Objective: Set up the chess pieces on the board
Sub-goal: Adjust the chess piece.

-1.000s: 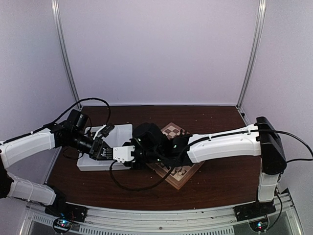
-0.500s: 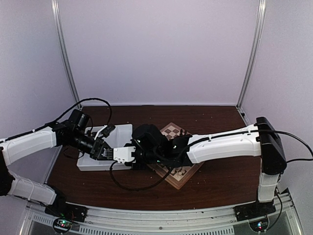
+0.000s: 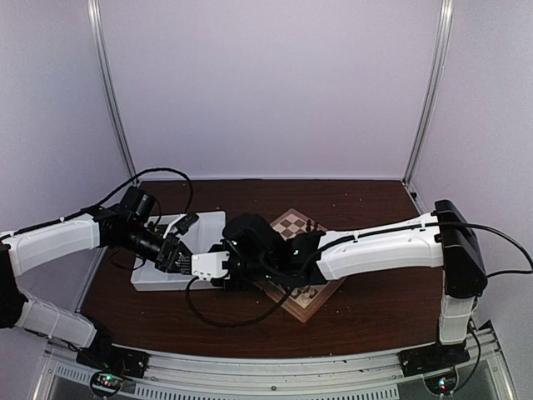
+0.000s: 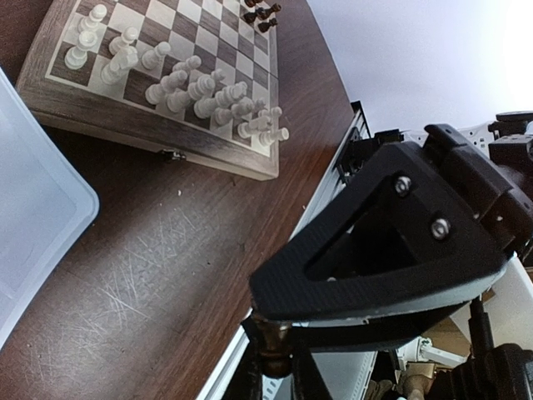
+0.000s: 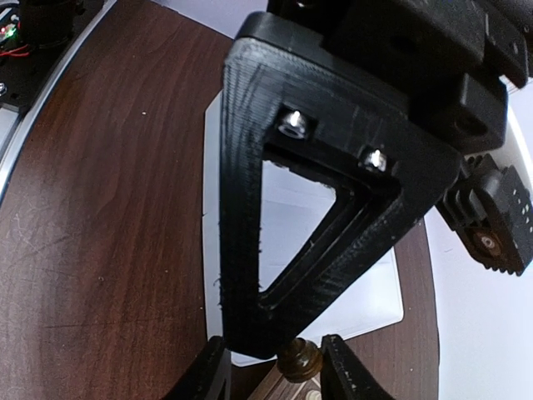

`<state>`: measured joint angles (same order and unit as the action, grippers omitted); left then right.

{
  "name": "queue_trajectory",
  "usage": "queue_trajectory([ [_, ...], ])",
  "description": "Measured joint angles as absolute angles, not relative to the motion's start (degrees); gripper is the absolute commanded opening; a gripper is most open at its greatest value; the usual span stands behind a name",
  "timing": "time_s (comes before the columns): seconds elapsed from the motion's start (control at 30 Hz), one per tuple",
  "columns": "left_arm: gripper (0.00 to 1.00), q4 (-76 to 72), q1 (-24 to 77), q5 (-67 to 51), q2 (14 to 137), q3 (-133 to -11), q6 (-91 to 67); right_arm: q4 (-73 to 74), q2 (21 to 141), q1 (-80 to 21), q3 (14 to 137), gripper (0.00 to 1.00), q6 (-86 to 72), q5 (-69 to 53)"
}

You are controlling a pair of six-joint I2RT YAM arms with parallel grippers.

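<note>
Your left claw (image 4: 275, 368) is pinching a chess piece (image 4: 271, 348); the right claw's (image 5: 275, 367) grip is reading unclear. The board (image 4: 108, 123) is lying just right of both.

The square wooden checkered chessboard (image 4: 125, 125) with tan rim lies flat right of centre (turned cornerwise). Tiny dark brown chess pieces (image 4: 260, 12) stand at its far edge; 1 glossy brown piece (image 5: 300, 360) is held left of it.

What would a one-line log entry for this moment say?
left claw: shut on dark chess piece | right claw: open, flanking that piece | cream pieces: on chessboard
</note>
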<state>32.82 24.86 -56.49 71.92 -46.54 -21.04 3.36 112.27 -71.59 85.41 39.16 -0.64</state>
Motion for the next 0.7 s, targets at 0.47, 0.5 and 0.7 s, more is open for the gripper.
queue_trajectory([
  [0.47, 0.20, 33.26, 24.86, -56.10, 72.86, -46.54, -20.82, 3.86, 112.66, -71.55, 86.04, 0.07, 39.68, 0.38],
  [0.5, 0.24, 33.10, 24.86, -55.83, 72.79, -46.54, -20.84, 3.86, 112.66, -71.55, 86.04, 0.06, 39.66, 0.34],
  [0.7, 0.48, 27.35, 24.86, -51.66, 68.95, -44.16, -23.53, 3.03, 112.66, -71.64, 86.02, 0.06, 38.72, 0.32],
])
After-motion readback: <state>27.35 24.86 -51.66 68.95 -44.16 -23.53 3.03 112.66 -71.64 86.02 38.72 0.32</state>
